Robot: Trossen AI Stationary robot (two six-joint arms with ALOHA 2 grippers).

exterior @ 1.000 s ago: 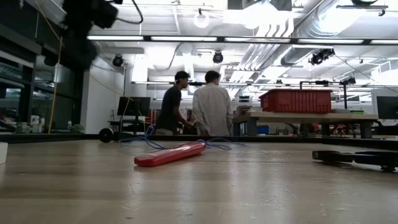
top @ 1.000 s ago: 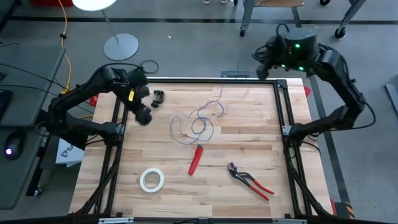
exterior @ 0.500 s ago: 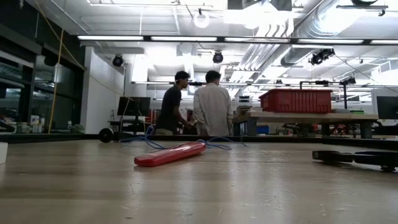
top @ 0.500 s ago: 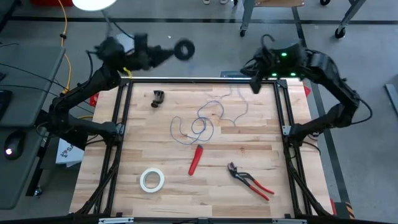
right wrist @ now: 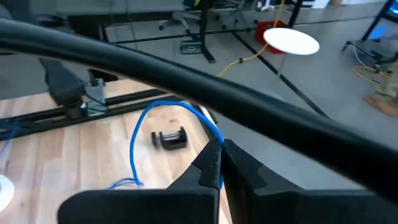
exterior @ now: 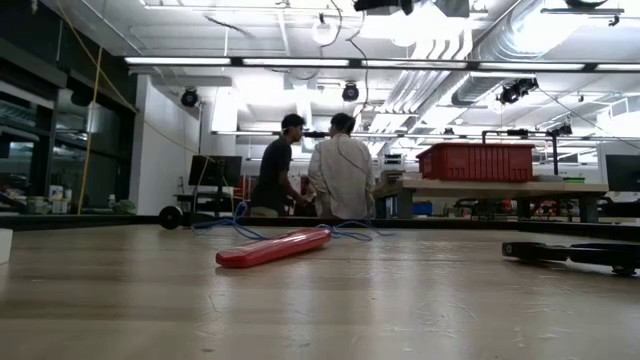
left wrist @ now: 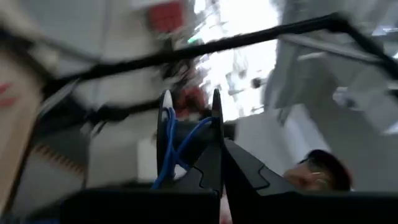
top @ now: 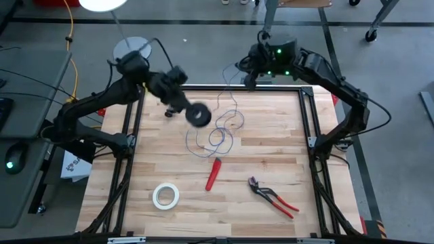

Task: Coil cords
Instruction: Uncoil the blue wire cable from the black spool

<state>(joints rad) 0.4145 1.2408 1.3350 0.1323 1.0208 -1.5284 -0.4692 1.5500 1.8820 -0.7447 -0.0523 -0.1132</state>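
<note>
Your right gripper (right wrist: 219, 163) is pinched shut on the thin blue wire (top: 218, 135), raised above the table's (top: 271, 163) far edge, so a strand climbs from the loose loops lying mid-table, just beyond the red-handled tool (top: 213, 173). Your left gripper (left wrist: 189, 124) is also pressed together, holding a black spool with blue wire on it; it is swung in over the far-left of the tangle. You look to be mid-wind, drawing wire up to lay the next turn. Next, you need tension kept between both pinches without dragging the loops.

The right wrist view shows the small black clamp (right wrist: 170, 138) beside the rising strand. The low view alone shows two people (exterior: 340, 168) standing beyond the table. The pliers (top: 272, 197) and white tape roll (top: 165, 196) show properly only from above.
</note>
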